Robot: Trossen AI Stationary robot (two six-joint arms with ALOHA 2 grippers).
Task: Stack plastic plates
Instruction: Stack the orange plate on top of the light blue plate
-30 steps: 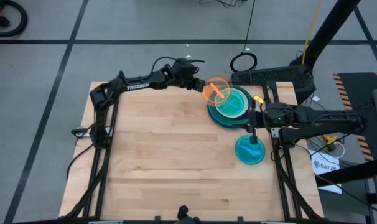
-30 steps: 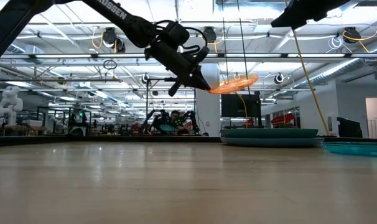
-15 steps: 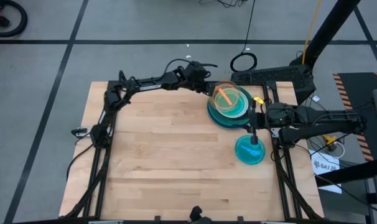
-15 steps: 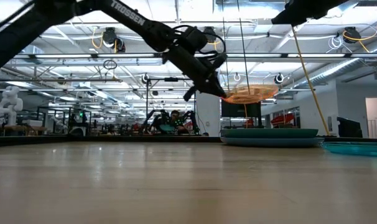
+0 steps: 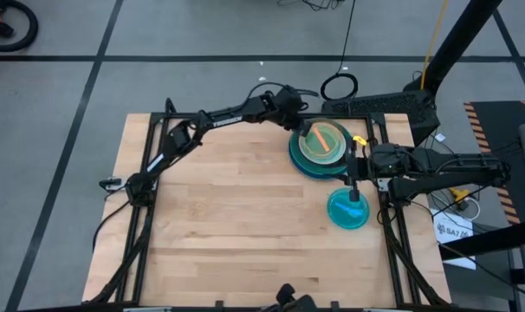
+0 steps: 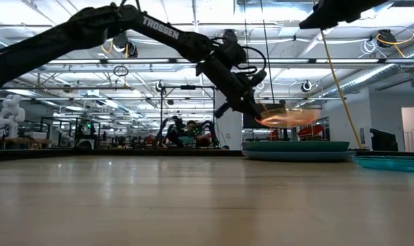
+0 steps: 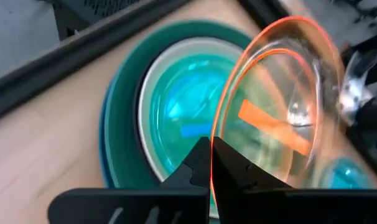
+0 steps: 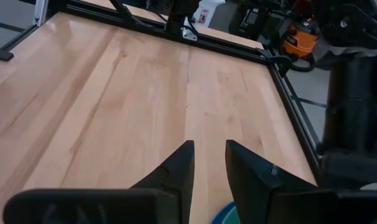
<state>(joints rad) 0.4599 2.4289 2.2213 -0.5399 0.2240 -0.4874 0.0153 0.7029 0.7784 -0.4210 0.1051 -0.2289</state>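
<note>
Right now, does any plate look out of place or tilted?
Only one. The translucent orange plate hangs above the stack, not yet resting on it, pinched at its rim by the left gripper. A cyan plate lies apart, under the right gripper.

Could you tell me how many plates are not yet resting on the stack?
2: the orange plate, held over the stack by the left gripper, and the cyan plate beneath the right gripper.

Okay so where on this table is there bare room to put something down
The whole wooden table left of the plate stack and the lone cyan plate is bare. The far right corner is crowded: the left hand holds the orange plate over the stack, the right hand above the cyan plate.
</note>
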